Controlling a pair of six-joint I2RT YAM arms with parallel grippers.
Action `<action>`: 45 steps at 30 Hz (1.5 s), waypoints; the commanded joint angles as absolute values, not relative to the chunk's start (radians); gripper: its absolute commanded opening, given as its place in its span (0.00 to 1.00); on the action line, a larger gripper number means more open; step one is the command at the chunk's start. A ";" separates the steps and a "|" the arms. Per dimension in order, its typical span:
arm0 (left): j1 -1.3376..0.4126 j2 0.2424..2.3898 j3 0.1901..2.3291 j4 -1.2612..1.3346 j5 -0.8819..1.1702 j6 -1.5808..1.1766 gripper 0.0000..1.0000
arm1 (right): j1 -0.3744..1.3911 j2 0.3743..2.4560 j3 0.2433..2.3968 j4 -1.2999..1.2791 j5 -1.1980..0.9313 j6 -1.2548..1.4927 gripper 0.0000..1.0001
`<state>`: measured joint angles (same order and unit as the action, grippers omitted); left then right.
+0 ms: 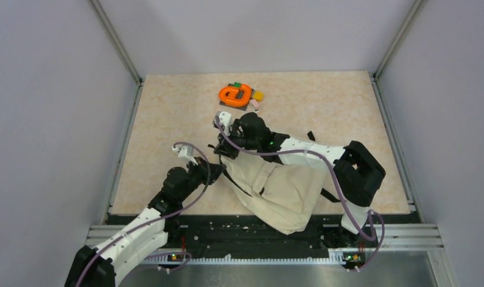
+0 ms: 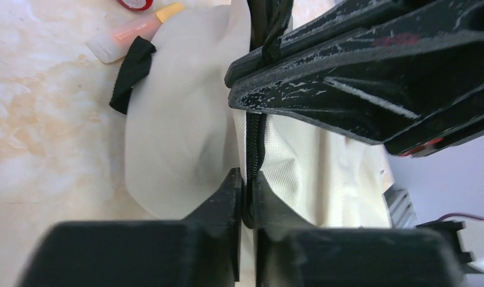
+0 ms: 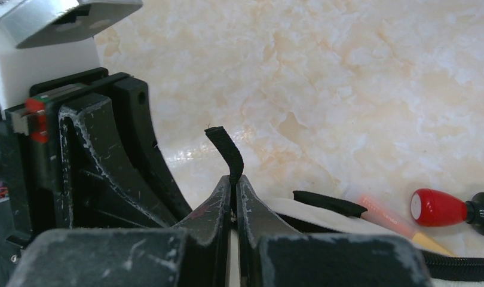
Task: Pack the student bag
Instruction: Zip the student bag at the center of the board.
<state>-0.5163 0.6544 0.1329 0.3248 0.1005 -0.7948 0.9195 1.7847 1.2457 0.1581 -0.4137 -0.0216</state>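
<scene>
The student bag (image 1: 284, 191), cream-beige with black trim, lies crumpled at the near middle of the table. My left gripper (image 1: 211, 169) is at its far-left corner. In the left wrist view my left gripper (image 2: 247, 179) is shut on the bag's black zipper line (image 2: 255, 143), next to the cream fabric (image 2: 180, 119). My right gripper (image 1: 226, 149) is just beyond it. In the right wrist view my right gripper (image 3: 233, 182) is shut on a black zipper pull cord (image 3: 227, 152) that sticks up between its fingers. The two grippers nearly touch.
An orange ring-shaped item (image 1: 235, 94) on a dark pad lies at the back of the table, with a yellow piece (image 1: 259, 95) and a pink piece (image 1: 255, 105) beside it. A pink pen (image 2: 132, 30) and a red-capped item (image 3: 437, 207) lie beside the bag. Grey walls enclose the table.
</scene>
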 commanded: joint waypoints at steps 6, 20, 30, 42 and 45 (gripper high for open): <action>-0.515 0.594 0.112 0.291 0.053 -0.797 0.00 | 0.913 1.730 1.247 0.280 -0.192 -0.017 0.00; -0.515 0.395 0.131 -0.071 -0.029 -0.848 0.00 | 0.849 1.770 1.249 0.327 -0.007 0.046 0.00; -0.516 0.330 0.178 -0.267 -0.005 -0.903 0.00 | 0.755 1.736 1.173 0.344 0.095 0.103 0.00; -0.515 0.406 0.365 -0.218 -0.020 -0.747 0.71 | 0.732 1.681 1.102 0.400 -0.097 0.129 0.00; -0.514 0.552 0.485 -0.202 -0.069 -0.678 0.80 | 0.732 1.667 1.092 0.400 -0.151 0.146 0.00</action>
